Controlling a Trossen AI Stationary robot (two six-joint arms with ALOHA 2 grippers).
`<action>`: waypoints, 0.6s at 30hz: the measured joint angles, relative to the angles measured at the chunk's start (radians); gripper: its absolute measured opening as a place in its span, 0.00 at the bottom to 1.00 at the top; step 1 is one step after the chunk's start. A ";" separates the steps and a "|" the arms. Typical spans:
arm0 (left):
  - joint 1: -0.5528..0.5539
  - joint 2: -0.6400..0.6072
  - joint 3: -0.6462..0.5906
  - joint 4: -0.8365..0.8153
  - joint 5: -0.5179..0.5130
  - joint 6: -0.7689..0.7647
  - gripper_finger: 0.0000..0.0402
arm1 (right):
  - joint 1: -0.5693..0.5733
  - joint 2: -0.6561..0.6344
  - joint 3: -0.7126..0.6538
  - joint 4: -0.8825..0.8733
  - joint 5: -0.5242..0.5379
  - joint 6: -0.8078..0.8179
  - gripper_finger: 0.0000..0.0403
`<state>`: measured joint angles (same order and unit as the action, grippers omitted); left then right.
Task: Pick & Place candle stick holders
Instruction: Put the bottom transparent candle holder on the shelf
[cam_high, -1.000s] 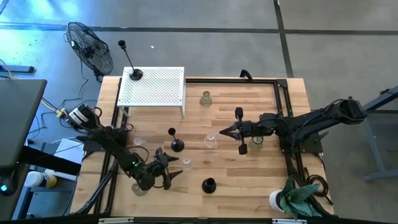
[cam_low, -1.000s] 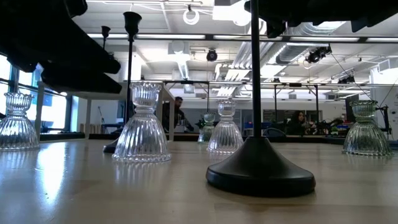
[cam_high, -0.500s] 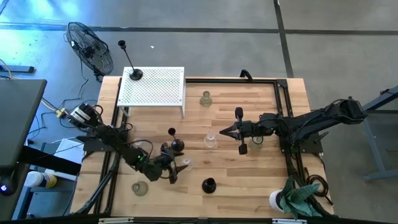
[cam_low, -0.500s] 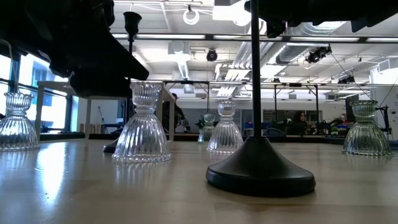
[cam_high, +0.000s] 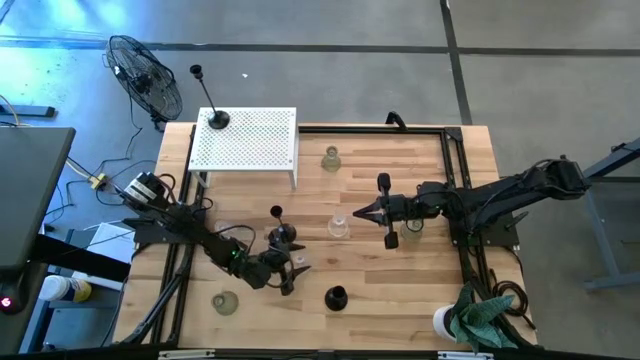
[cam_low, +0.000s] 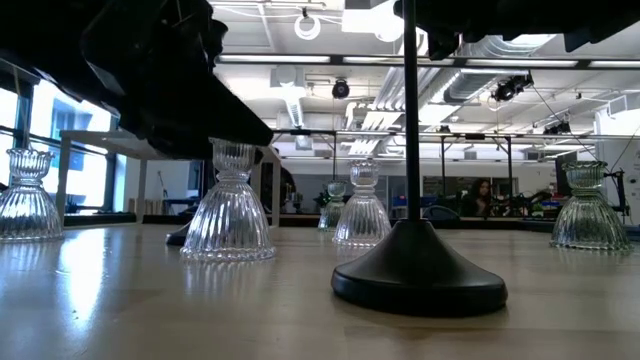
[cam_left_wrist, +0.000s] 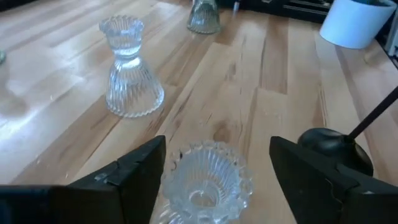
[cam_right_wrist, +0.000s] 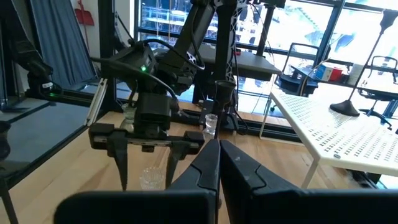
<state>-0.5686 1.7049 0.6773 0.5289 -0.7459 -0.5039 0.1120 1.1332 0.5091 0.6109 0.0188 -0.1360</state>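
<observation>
While our wooden table (cam_high: 420, 300) fills the middle of the high view, we see at its upper left the white perforated shelf (cam_high: 250, 142), with one tall black holder (cam_high: 216, 118) standing on it, which we judge to be where holders are gathered. Our left gripper (cam_left_wrist: 211, 155) sits low and left of centre in the high view, its fingers spread wide on either side of a clear glass holder (cam_left_wrist: 205, 180), not yet touching it; we judge this straddle to be the set-up for a grasp. Our right gripper (cam_high: 362, 211) waits right of centre, its fingers pressed together with nothing visible between them, close beside another glass holder (cam_high: 388, 236). The remaining holders are scattered: a black one (cam_high: 335, 297) bottom centre, a glass one (cam_high: 225, 301) bottom left, one (cam_high: 339, 227) at centre, one (cam_high: 330, 158) beside the shelf. A white cup (cam_left_wrist: 357, 22) stands at the upper right of the left wrist view.
</observation>
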 joint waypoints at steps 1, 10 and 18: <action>0.000 0.000 0.000 -0.001 -0.001 0.006 0.66 | 0.000 0.000 0.000 0.000 0.000 0.000 0.00; 0.000 0.000 0.000 -0.014 0.020 0.010 0.44 | 0.000 0.000 0.000 0.000 -0.008 0.000 0.00; -0.006 -0.011 -0.002 -0.012 0.034 0.028 0.43 | 0.000 0.000 0.000 0.000 -0.008 0.000 0.00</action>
<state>-0.5744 1.6934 0.6758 0.5166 -0.7120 -0.4762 0.1120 1.1332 0.5093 0.6106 0.0113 -0.1356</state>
